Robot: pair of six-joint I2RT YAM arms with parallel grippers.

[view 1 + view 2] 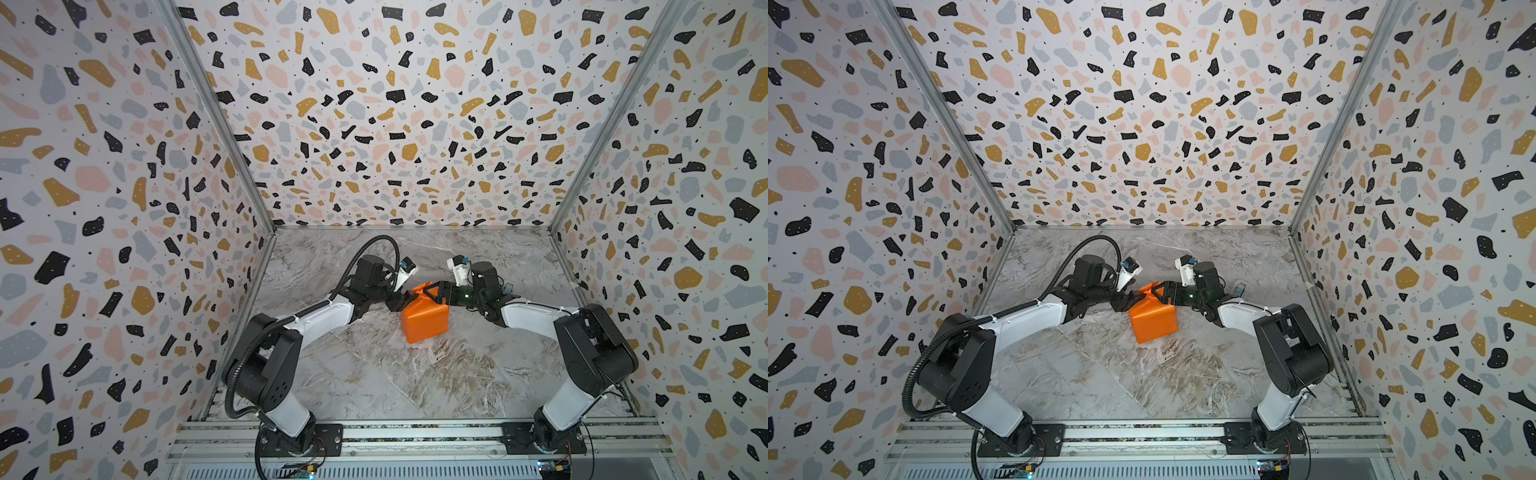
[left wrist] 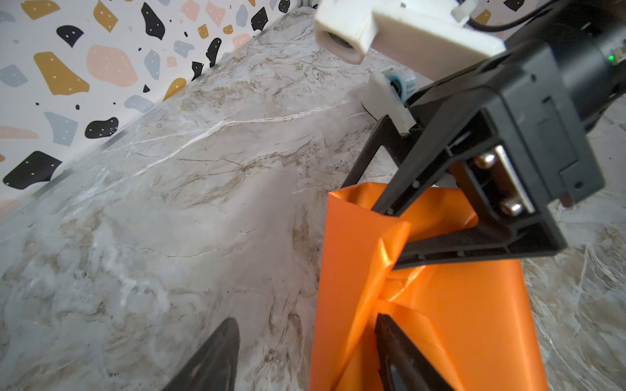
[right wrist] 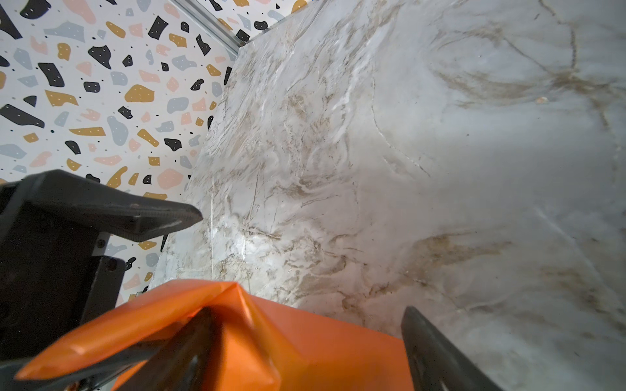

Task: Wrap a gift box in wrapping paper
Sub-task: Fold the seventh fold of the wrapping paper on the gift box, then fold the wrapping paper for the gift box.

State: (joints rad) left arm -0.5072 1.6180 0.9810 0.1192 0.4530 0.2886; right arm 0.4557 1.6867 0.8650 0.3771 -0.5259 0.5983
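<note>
Nearest the camera, both arms are standing on the rail (image 1: 415, 432) at the table's (image 1: 374, 374) front edge. The left arm (image 1: 270, 365) is rising from its base, bending at the elbow and stretching its white forearm forward and inward. The right arm (image 1: 594, 353) is mirroring it from the opposite side. Their wrists are facing each other over the middle of the table, where the wrapping paper (image 1: 424, 324), orange face out, is sitting as a box-shaped parcel. The gift box is lying out of sight under it.

The left claw (image 1: 402, 300) is reaching high at the parcel's far left corner. Its jaws are standing apart: in the left wrist view one finger (image 2: 403, 352) is pressing against a creased fold of paper while the other (image 2: 213, 359) is hanging over the table, and nothing is being gripped. The right claw (image 1: 434, 294) is leaning over the parcel's far end, jaws spread wide. One finger (image 2: 423, 176) is dipping into the loose paper end and the other (image 2: 457, 243) is pushing on a crumpled flap; the paper is lying between them unclamped. Beyond, the table is running on to the speckled wall (image 1: 374, 124).
</note>
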